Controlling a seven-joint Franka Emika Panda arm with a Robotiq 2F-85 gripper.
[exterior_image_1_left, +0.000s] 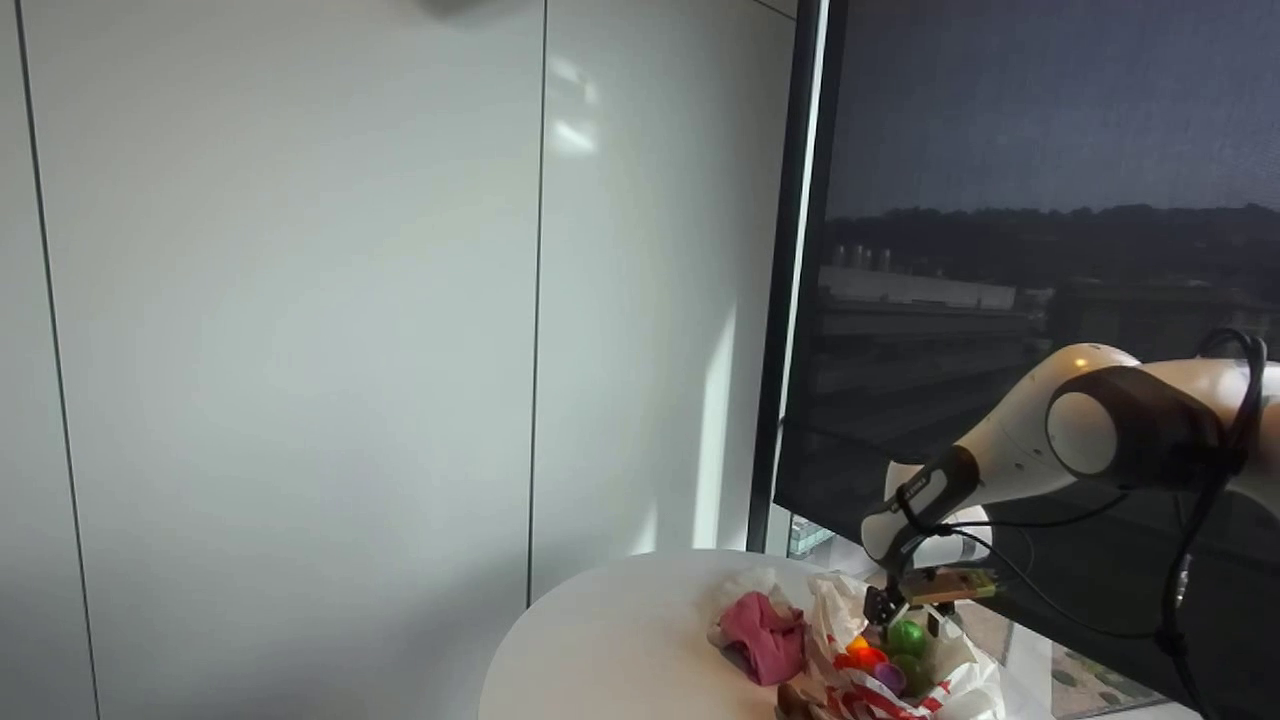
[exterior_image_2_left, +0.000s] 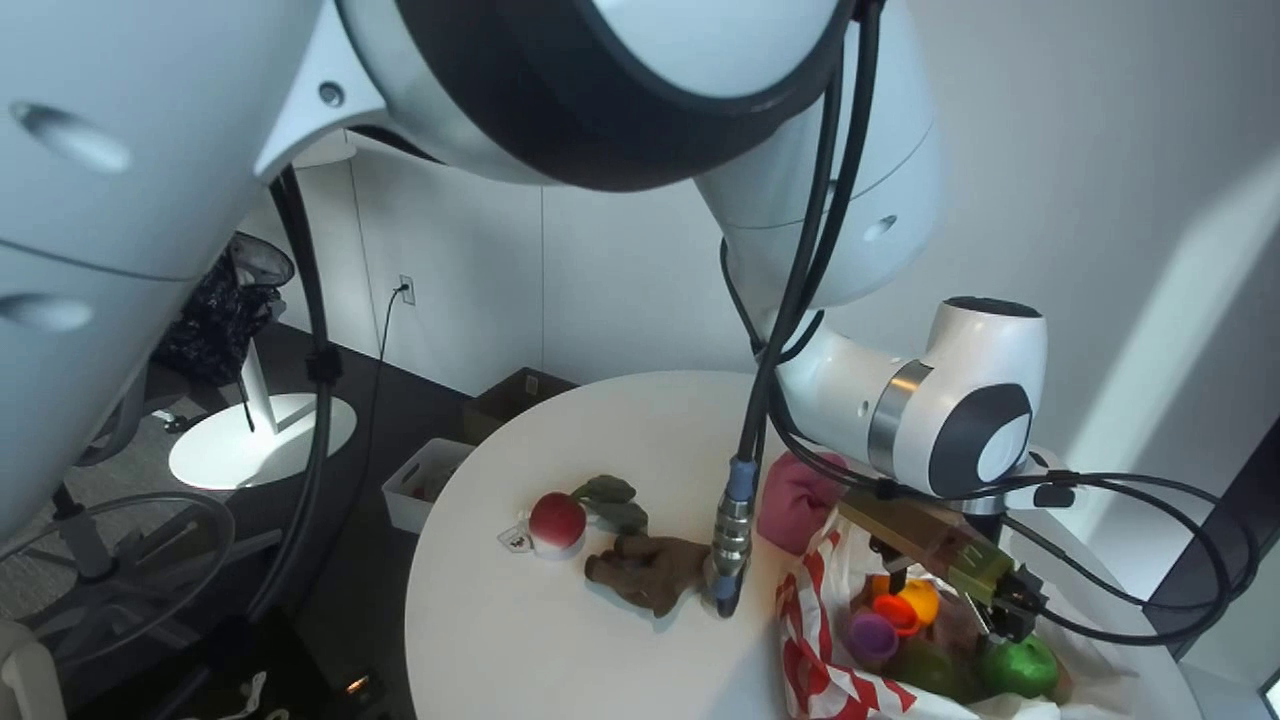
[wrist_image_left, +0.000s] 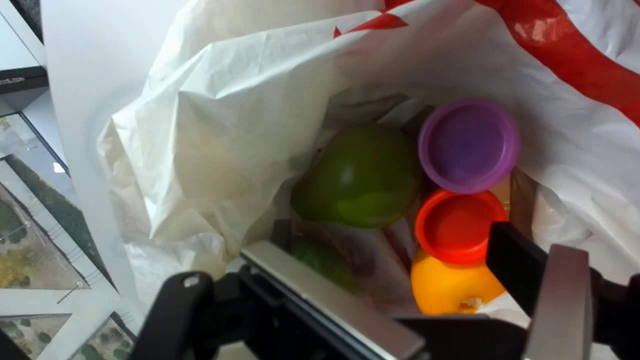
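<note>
My gripper (wrist_image_left: 395, 240) is open over the mouth of a white plastic bag (wrist_image_left: 240, 110) with red stripes. It shows in both exterior views (exterior_image_1_left: 910, 612) (exterior_image_2_left: 950, 600). Nothing is held between the fingers. In the wrist view the bag holds a dark green pear-shaped fruit (wrist_image_left: 362, 175), a purple cup (wrist_image_left: 469, 145), a red cup (wrist_image_left: 460, 227) and an orange-yellow fruit (wrist_image_left: 452, 285). The right finger is nearest the red cup and orange-yellow fruit. A green round thing (wrist_image_left: 322, 260) is partly hidden behind the left finger; an exterior view shows it bright green (exterior_image_2_left: 1020, 668).
The bag stands on a round white table (exterior_image_2_left: 690, 400) near its edge. A pink cloth (exterior_image_2_left: 795, 505) lies beside it. A brown crumpled thing (exterior_image_2_left: 650, 573), green leaves (exterior_image_2_left: 610, 500) and a red round fruit (exterior_image_2_left: 557, 522) lie farther off. A window (exterior_image_1_left: 1050, 350) is behind the arm.
</note>
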